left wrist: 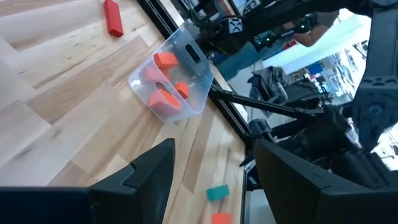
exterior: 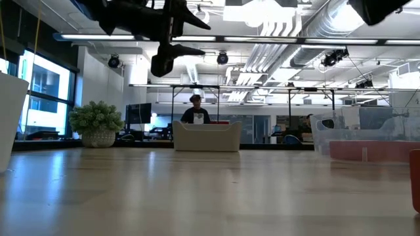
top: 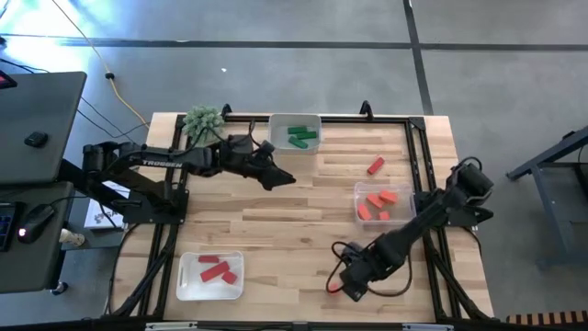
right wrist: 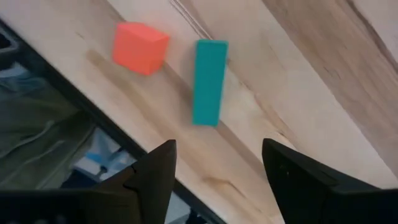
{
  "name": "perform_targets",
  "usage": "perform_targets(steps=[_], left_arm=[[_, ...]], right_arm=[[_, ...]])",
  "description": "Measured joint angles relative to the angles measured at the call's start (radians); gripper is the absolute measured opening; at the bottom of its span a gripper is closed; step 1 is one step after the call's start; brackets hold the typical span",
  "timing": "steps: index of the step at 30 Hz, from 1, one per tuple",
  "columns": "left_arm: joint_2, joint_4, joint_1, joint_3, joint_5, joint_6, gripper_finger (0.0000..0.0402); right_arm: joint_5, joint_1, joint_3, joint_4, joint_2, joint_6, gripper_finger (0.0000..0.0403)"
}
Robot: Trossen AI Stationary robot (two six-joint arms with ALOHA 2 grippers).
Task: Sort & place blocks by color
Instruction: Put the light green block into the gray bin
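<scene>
My right gripper (right wrist: 219, 149) is open and hovers over the table's near edge (top: 354, 276). A teal block (right wrist: 209, 82) and an orange cube (right wrist: 140, 48) lie flat on the wood just beyond its fingers. My left gripper (left wrist: 214, 149) is open and raised above the table (top: 276, 172), beside the tray of green blocks (top: 296, 135). A tray with orange blocks (top: 383, 202) sits at the right, and a tray with red blocks (top: 210, 274) near left. One loose red block (top: 375, 165) lies on the table.
A spiky green plant ball (top: 204, 119) sits at the far left corner. A black frame rail (top: 423, 161) runs along the table's right and far edges. Cables (top: 386, 285) lie near my right gripper. Bare wood lies in the table's middle (top: 285, 221). A person (exterior: 195, 111) sits beyond the table.
</scene>
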Motion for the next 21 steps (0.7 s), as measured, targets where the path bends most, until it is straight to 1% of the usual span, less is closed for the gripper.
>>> perform_targets(steps=[4,9,16,21], left_arm=[[0.0,-0.004,-0.014,0.0,-0.031,-0.016,0.0211],[0.0,-0.005,-0.014,0.0,-0.04,-0.051,0.0211],[0.0,-0.039,-0.014,0.0,-0.065,-0.055,0.0211],[0.0,-0.087,-0.014,0.0,-0.086,-0.052,0.0211]], right_arm=[[-0.002,0.007,0.0,0.005,0.049,-0.025,0.022],[0.003,0.012,0.0,0.023,0.102,-0.051,0.022],[0.01,0.012,0.0,0.136,0.16,-0.078,0.022],[0.011,0.012,0.0,0.148,0.186,-0.09,0.022]])
